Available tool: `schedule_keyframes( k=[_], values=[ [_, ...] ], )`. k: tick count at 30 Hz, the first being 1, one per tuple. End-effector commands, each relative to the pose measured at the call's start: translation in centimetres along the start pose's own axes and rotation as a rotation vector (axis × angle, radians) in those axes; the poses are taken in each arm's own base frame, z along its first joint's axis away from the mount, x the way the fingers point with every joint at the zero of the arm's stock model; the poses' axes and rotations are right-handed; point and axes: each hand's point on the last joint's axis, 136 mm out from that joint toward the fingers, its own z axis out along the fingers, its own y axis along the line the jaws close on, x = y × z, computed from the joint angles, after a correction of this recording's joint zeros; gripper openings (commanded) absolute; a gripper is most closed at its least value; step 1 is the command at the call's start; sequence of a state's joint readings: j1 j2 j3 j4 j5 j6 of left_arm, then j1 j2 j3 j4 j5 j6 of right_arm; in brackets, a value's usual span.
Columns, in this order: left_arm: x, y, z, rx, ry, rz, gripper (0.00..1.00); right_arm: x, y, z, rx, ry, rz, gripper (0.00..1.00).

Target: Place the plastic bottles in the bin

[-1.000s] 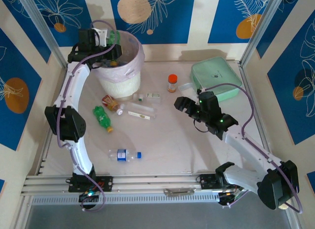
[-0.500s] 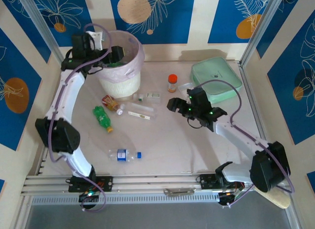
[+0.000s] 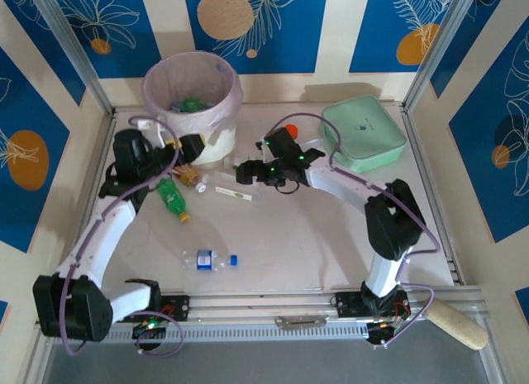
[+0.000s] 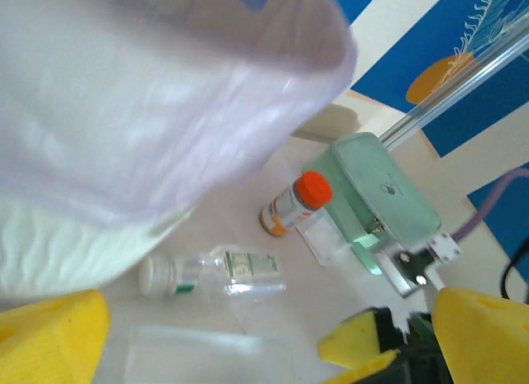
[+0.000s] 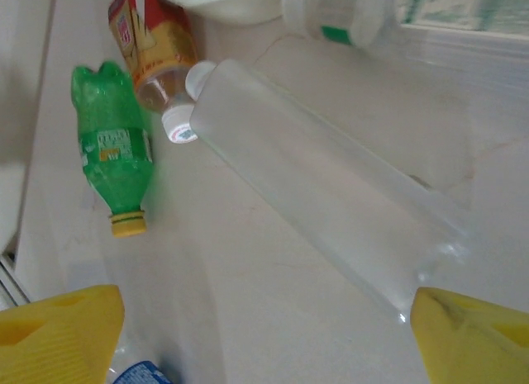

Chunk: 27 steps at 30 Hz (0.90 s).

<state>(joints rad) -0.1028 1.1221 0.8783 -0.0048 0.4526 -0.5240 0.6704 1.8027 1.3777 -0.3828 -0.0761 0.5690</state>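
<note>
Right wrist, right gripper (image 5: 264, 334) spread wide above frosted bottle (image 5: 322, 210), green bottle (image 5: 116, 153) nearby

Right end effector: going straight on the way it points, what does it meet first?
Probably the clear frosted bottle, lying centred ahead between the open fingers of the right end effector; depth is hard to judge.

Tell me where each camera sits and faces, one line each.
Top external: above and behind the robot, looking down on the table; both arms show.
Left wrist: low beside the bin, facing the mint case; its yellow fingers below.
Right wrist: over the table, looking down at the green bottle; yellow fingers below.
Shared: top external and right wrist both show the green bottle.
</note>
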Motion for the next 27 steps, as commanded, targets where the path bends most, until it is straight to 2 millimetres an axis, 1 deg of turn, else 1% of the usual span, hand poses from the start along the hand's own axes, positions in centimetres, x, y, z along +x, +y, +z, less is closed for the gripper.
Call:
schedule_keyframes(
  k=[1, 6, 9, 12, 15, 18, 20, 27],
  values=[
    [1.3, 0.4, -1.1, 0.016, -0.057, -0.05, 1.0, 0.5, 0.8, 1.3, 0.03, 0.086, -0.167, 0.91],
    [5.6, 3.8, -1.9, -0.065, -0.073, -0.171, 1.0, -0.3, 0.0, 4.2, 0.142, 0.144, -0.373, 0.91],
    [7.6, 5.5, -2.0, -0.089, -0.089, -0.248, 1.0, -0.8, -0.4, 5.7, 0.187, 0.166, -0.482, 0.92],
    [8.9, 6.5, -1.8, -0.108, -0.085, -0.289, 1.0, -1.1, -1.1, 7.0, 0.246, 0.191, -0.572, 0.92],
    [9.6, 6.9, -1.5, -0.11, -0.065, -0.303, 1.0, -1.1, -2.2, 8.1, 0.301, 0.223, -0.626, 0.93],
    [9.7, 6.9, -1.2, -0.106, -0.056, -0.303, 1.0, -0.9, -2.8, 8.9, 0.319, 0.252, -0.652, 0.94],
    [9.7, 7.0, -1.1, -0.104, -0.054, -0.304, 1.0, -0.4, -2.9, 9.2, 0.318, 0.275, -0.661, 0.94],
    [9.9, 7.4, -0.6, -0.107, -0.052, -0.322, 1.0, 2.0, -1.7, 10.0, 0.295, 0.316, -0.716, 0.94]
  ],
)
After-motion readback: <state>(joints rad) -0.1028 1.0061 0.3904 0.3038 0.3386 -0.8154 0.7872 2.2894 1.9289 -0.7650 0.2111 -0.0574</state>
